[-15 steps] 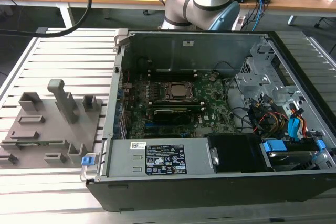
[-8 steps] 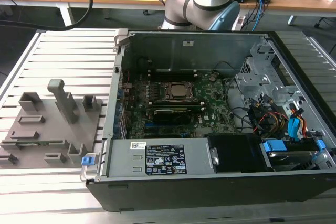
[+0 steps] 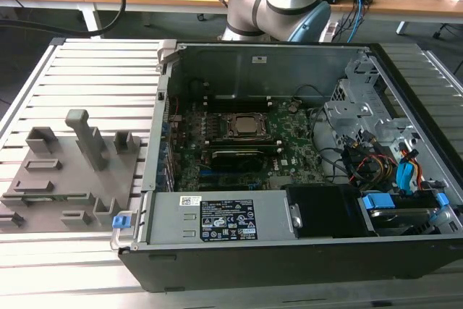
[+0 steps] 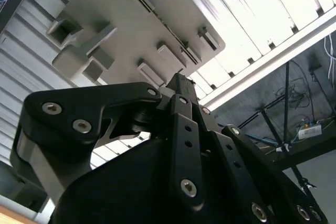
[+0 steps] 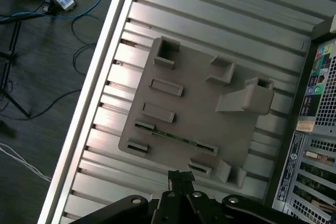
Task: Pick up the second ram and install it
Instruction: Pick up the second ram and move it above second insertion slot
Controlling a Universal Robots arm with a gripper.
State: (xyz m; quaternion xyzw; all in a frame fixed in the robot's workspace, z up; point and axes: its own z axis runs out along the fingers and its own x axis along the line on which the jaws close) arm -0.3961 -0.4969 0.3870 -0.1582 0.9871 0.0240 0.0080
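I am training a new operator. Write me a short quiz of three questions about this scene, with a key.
1. True or false: the second ram lies in the grey holder tray.
2. In the exterior view, the tray stands on which side of the computer case? A) left B) right C) inside it
3. Fill in: the gripper hangs over the ____.
Key: 1 true; 2 A; 3 tray.

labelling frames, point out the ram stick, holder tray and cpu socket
ram stick (image 5: 176, 137), first wrist view, green edge
holder tray (image 5: 199, 114), first wrist view, bare base
cpu socket (image 3: 242, 125), exterior view, centre
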